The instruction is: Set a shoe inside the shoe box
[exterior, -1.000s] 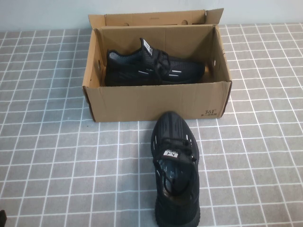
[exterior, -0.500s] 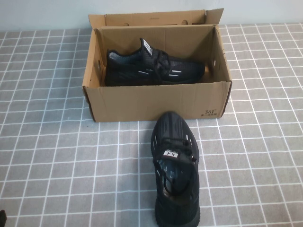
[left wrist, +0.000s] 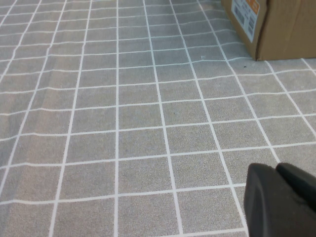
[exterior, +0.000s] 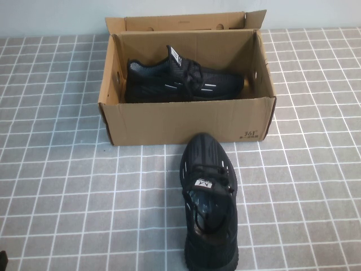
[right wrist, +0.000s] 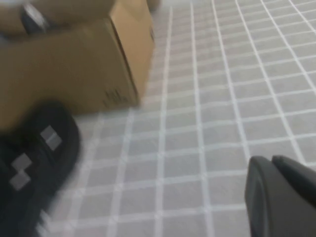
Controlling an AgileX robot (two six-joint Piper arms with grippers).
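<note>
A black shoe lies on the grey checked cloth just in front of the open cardboard shoe box, toe toward the box. A second black shoe sits upright inside the box. My left gripper is shut and empty, low over the cloth, left of and nearer than the box corner. My right gripper is shut and empty, over the cloth to the right of the loose shoe and the box. Only a dark bit of the left arm shows in the high view.
The box's lid flap stands up behind the box. The grey cloth with white grid lines covers the whole table on both sides of the shoe.
</note>
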